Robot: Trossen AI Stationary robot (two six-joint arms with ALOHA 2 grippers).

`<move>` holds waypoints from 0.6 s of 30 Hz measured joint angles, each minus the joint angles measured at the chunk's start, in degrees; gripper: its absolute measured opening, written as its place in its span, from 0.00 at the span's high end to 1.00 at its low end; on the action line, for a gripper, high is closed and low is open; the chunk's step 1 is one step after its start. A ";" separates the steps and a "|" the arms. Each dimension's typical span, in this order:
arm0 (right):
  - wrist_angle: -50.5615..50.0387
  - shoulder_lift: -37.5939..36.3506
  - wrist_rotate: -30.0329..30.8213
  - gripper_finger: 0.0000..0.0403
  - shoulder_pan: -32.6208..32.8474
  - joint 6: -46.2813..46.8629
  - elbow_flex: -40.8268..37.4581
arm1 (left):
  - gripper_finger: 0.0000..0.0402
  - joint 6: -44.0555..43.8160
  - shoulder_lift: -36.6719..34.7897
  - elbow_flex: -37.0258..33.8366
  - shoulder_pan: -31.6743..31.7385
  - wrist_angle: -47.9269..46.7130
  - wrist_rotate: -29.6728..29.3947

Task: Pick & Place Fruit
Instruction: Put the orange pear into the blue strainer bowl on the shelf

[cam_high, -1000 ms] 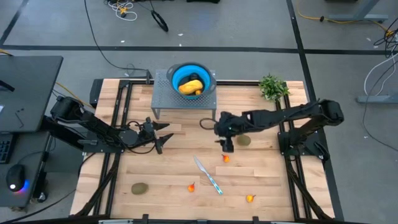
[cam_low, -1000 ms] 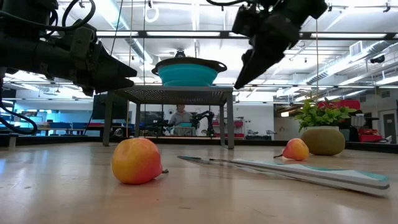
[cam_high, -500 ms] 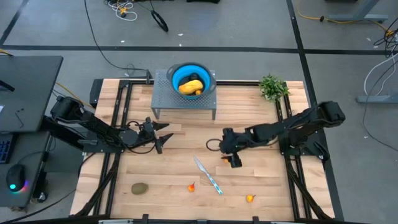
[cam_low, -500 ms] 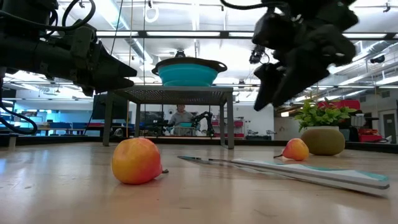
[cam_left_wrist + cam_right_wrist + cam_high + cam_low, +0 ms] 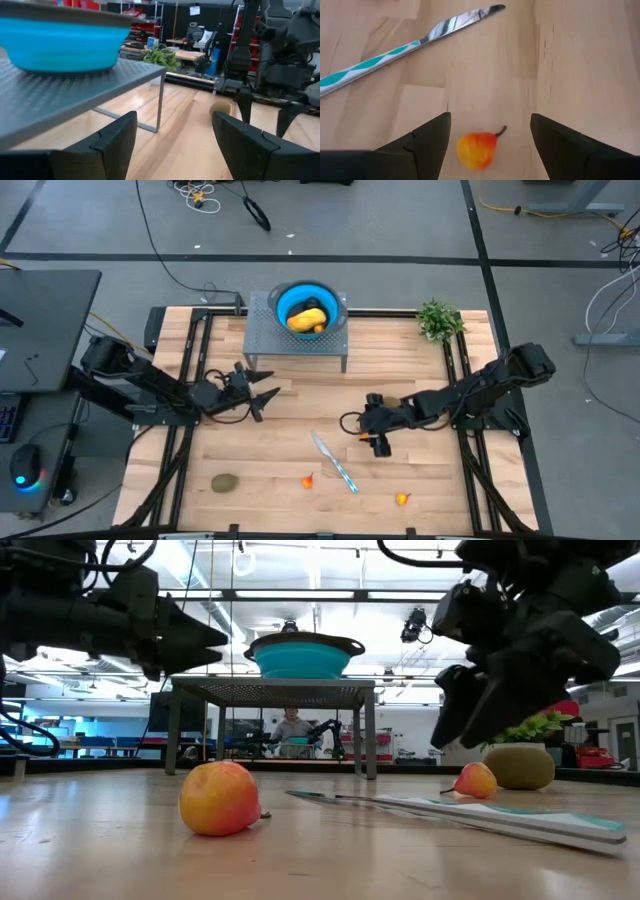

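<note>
My right gripper hangs open low over the table, pointing down. Its fingers stand on either side of a small orange-red pear-shaped fruit lying on the wood, without touching it; the low view shows that fruit below the gripper. My left gripper is open and level, left of centre, facing the rack. A yellow-orange fruit lies in the blue bowl. One brownish-green oval lies near the left front, another behind my right arm. Two more orange-red pieces lie near the front.
The teal-handled knife lies just left of my right gripper, its blade close to the fruit. The bowl stands on a grey perforated rack at the far edge. A green plant sits at the far right. A person shows far behind the table.
My right gripper has moved toward the near edge and a little right, coming down from rack height until its open fingers straddle the orange-red fruit. My left gripper has risen slightly. No fruit has moved.
</note>
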 joint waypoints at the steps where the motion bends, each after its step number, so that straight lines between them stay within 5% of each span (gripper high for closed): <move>1: -0.15 0.00 0.00 0.30 0.18 0.63 -0.11 | 0.34 0.80 0.02 0.34 0.48 -0.02 0.83; 9: 1.79 2.25 0.29 0.30 2.20 4.93 -0.11 | 0.34 5.16 0.01 2.87 4.29 -1.65 7.45; 18: 1.38 4.44 7.16 0.30 3.78 7.67 -0.11 | 0.34 7.87 0.02 3.19 7.69 -1.79 10.41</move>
